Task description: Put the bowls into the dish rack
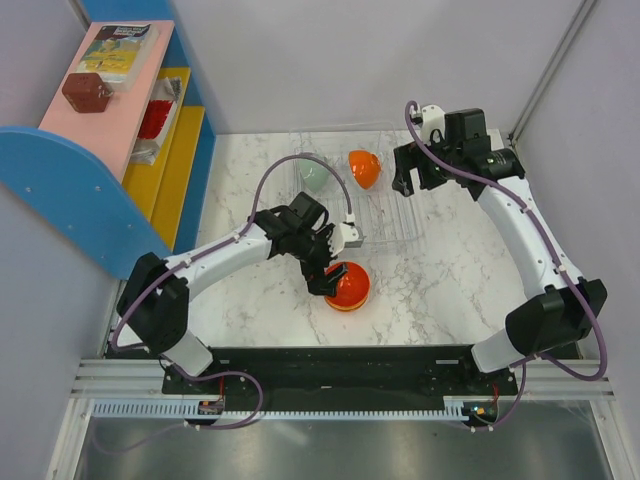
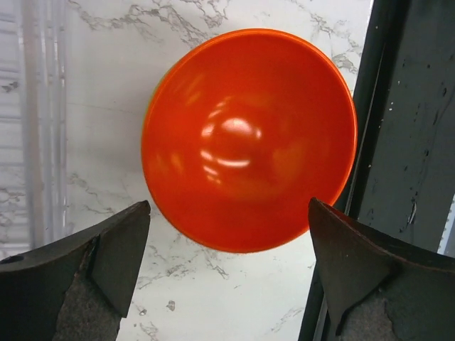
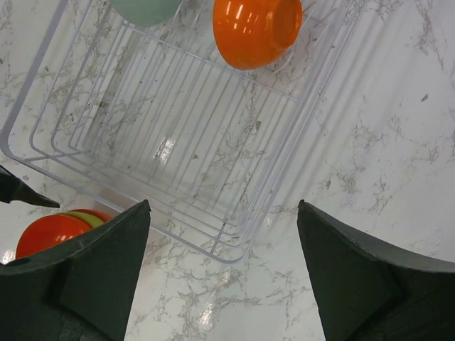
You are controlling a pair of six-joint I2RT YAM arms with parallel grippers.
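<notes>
Marble table (image 1: pixel 440 270), rack (image 1: pixel 390 215) flat at 12 o'clock. Right gripper (image 3: pixel 224 206) hangs wide apart over its 3 o'clock edge. Left gripper (image 2: pixel 229 204), spread and empty, hovers above the red bowl (image 2: pixel 249 135), mouth up, at the rack's 6. Orange bowl (image 3: pixel 252 32) and mint bowl (image 3: pixel 142 8) sit tipped inside.

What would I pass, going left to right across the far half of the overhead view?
The blue and yellow shelf unit → pale green bowl → orange bowl → right arm's fingers.

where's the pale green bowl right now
In the top view, the pale green bowl sits in the far left corner of the dish rack, just left of the orange bowl racked beside it.
</notes>
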